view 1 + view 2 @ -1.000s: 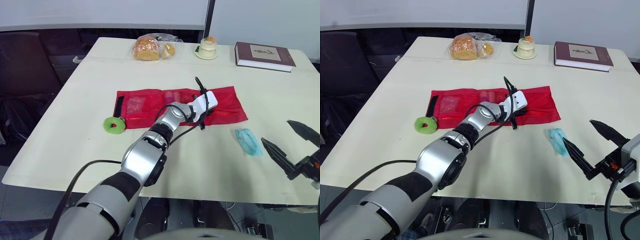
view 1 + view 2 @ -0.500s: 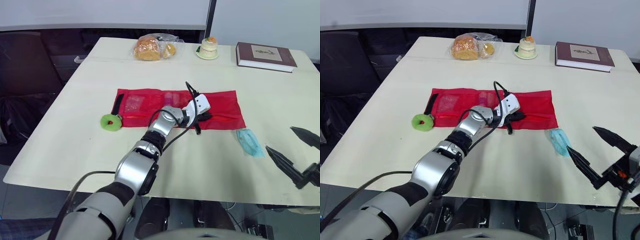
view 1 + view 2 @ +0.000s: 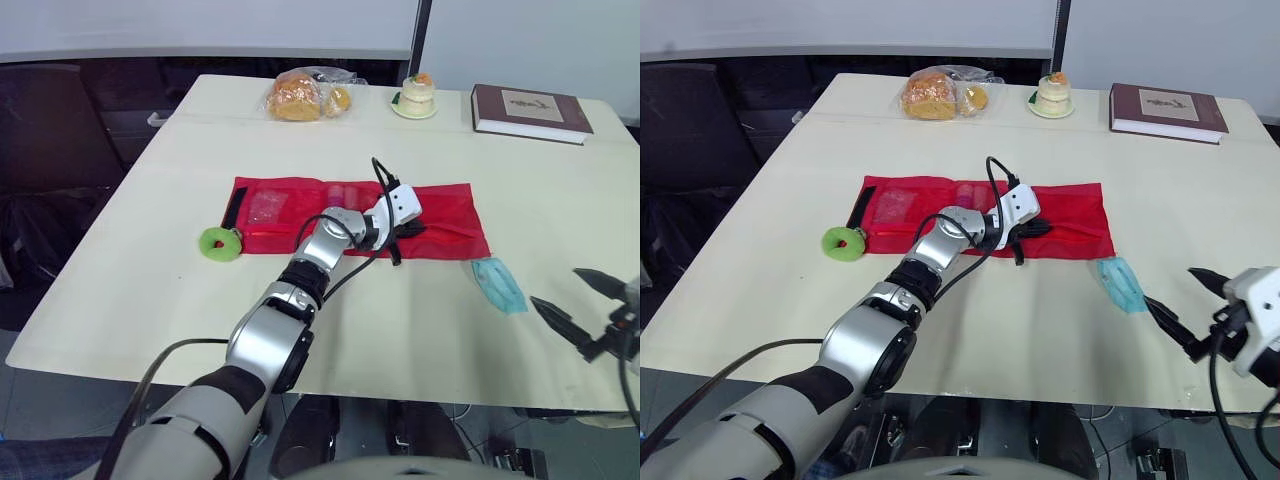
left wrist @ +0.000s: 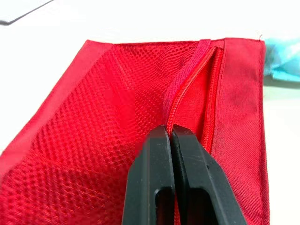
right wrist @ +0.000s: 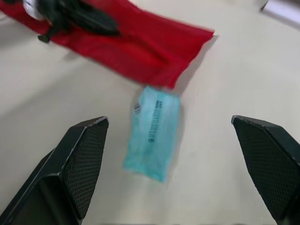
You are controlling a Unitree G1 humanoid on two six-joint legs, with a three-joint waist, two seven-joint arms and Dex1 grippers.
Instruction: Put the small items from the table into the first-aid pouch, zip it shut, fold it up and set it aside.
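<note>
With the left claw (image 4: pixel 169 133) pinched shut on the zipper (image 4: pixel 188 83) and the right claw (image 3: pixel 556 287) open, clear of the pouch (image 3: pixel 300 205), a pull may drag the whole pouch across the desk (image 3: pixel 150 260).

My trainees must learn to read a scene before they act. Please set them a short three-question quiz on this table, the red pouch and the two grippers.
1. Fill the gap: the green roll lies on the table just off the red pouch at the robot's ___ end of it.
2. Which thing lies nearest the open right gripper? A: green roll. B: teal packet. C: red pouch.
3. True or false: the left gripper is shut on the red pouch at its zipper.

Key: 1 left; 2 B; 3 true.
</note>
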